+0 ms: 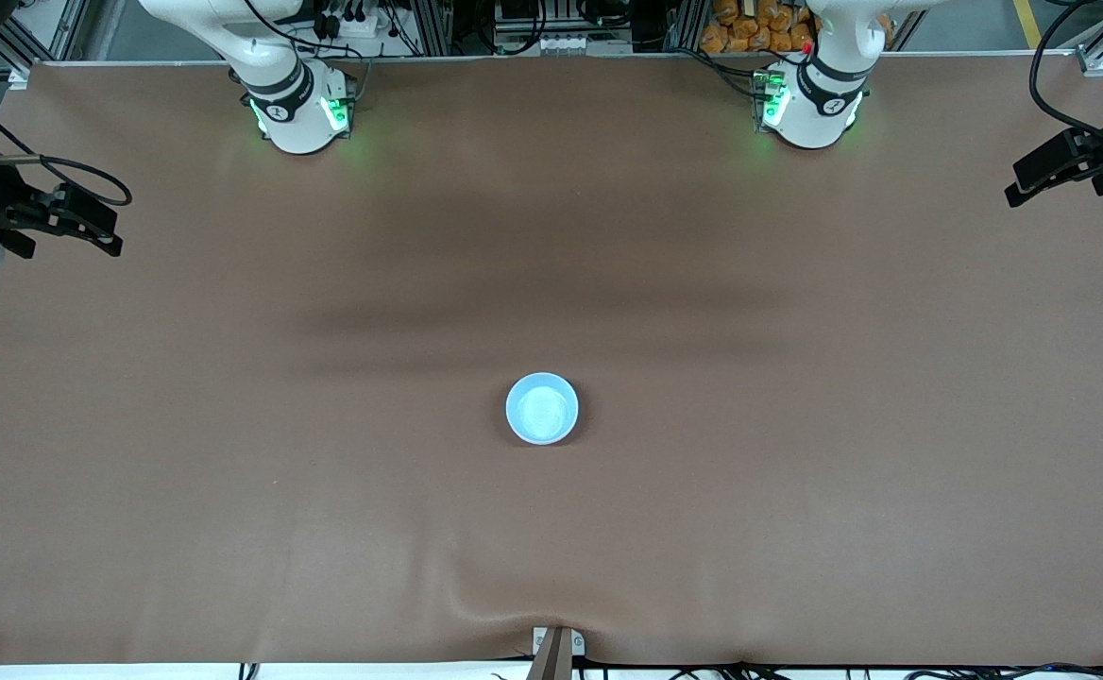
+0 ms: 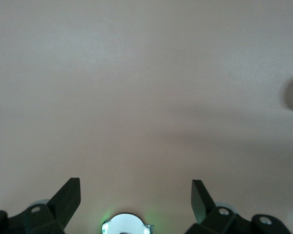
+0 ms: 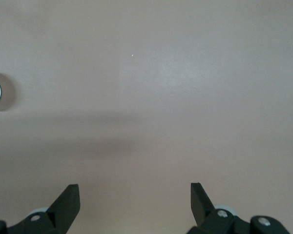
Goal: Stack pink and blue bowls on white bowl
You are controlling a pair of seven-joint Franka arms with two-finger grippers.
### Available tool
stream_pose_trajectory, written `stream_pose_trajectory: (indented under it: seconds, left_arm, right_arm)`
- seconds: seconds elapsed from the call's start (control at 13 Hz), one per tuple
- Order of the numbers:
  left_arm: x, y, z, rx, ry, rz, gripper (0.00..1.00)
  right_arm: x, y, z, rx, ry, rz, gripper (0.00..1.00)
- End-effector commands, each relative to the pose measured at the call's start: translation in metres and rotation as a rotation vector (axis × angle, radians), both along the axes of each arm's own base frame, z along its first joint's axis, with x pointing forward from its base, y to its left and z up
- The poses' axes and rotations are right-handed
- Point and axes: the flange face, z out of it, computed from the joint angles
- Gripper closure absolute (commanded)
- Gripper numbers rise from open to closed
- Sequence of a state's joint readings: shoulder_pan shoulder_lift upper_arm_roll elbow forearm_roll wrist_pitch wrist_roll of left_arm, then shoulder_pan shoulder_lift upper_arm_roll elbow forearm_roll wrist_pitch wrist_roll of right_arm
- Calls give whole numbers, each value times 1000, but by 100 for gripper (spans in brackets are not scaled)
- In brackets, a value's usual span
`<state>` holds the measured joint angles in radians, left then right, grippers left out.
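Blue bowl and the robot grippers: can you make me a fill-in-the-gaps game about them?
The bowl in the middle of the table is light ____.
The left gripper, waiting over bare table, has its fingers ____.
The right gripper, also waiting, is open and holds ____.
Missing words: blue; open; nothing.

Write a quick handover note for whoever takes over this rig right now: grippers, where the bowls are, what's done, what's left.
Left gripper: open, empty, waiting over bare table at the left arm's end.
Right gripper: open, empty, waiting over bare table at the right arm's end.
Bowls: one stack mid-table, blue bowl on top. Pink and white bowls are not separately visible; presumably nested underneath.
Done: stacking looks finished, with no loose bowl on the table.
Left: confirm the stack's order from a side angle.
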<state>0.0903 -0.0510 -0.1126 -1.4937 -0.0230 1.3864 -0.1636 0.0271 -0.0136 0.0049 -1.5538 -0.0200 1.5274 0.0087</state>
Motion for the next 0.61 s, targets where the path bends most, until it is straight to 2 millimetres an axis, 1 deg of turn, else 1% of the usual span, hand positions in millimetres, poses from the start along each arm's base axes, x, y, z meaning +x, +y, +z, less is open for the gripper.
stream_pose_trajectory:
  seconds: [0.0, 0.31, 0.38, 0.54]
  left_arm:
    - [-2, -4, 5, 2, 13, -8, 0]
    - [-2, -8, 4, 1, 14, -13, 0]
    - [-2, -10, 3, 1, 17, -21, 0]
    - [-7, -20, 2, 3, 39, -50, 0]
  right_arm:
    - [4, -14, 3, 14, 1, -26, 0]
    - [4, -19, 3, 20, 0, -35, 0]
    - [4, -17, 3, 20, 1, -32, 0]
    - [4, -21, 3, 22, 1, -39, 0]
